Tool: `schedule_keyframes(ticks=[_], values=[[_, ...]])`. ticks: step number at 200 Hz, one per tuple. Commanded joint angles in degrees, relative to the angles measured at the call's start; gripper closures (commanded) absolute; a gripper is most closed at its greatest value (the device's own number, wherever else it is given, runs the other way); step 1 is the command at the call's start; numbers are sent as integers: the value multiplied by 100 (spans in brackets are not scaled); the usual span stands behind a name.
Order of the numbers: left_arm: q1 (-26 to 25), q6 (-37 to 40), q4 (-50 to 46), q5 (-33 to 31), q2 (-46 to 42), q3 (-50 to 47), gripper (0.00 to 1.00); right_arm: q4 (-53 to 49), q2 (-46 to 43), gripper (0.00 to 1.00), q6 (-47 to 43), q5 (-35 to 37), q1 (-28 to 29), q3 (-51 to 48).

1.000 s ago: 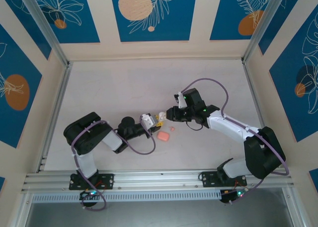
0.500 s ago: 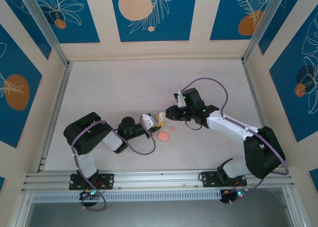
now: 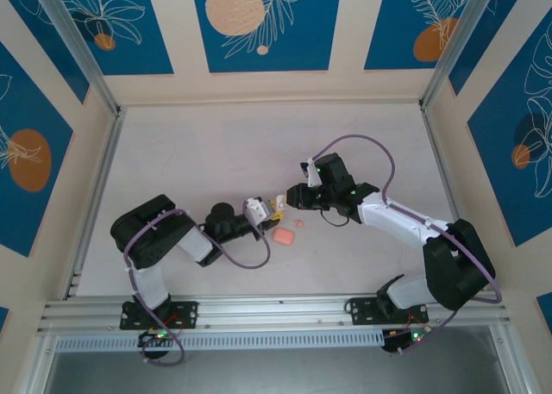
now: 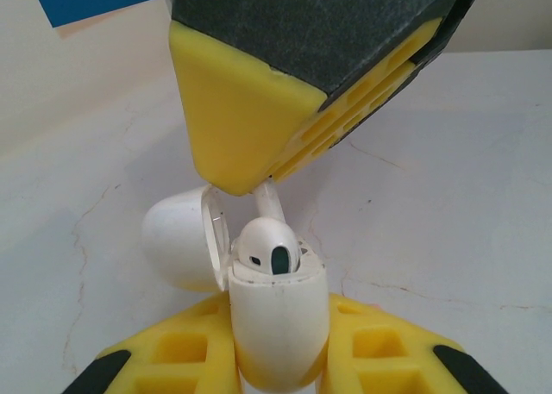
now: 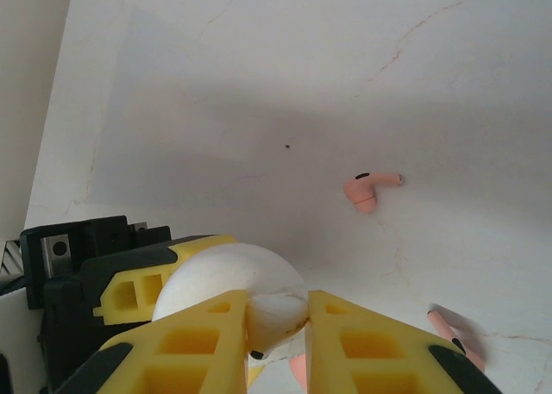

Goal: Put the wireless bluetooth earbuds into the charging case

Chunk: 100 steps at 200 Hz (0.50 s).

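While the left gripper clamps the white charging case by its body, lid swung open toward 12 o'clock, the right gripper pinches a white earbud by its stem, head at the case mouth. Both look light, glossy and slippery, so hold the flat sides and press gently. (A pink case and pink earbud lie on the table, around 6 o'clock of the grippers.)

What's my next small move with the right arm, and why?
Probably ease the right gripper slightly down: it is shut on a white earbud whose head stands above the rim of the open white case clamped in the left gripper, so it looks not fully seated.
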Motion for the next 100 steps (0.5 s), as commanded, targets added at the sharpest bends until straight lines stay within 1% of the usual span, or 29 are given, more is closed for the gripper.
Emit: schedule_keyframes(ticks=[1,100], values=[[-74,-2,225,-2,-150,123,80,-192,-108,78,-124,73,93,25],[-72,-1,229,-61,-231,158,80,-245,-145,78,-178,176,179,-20]])
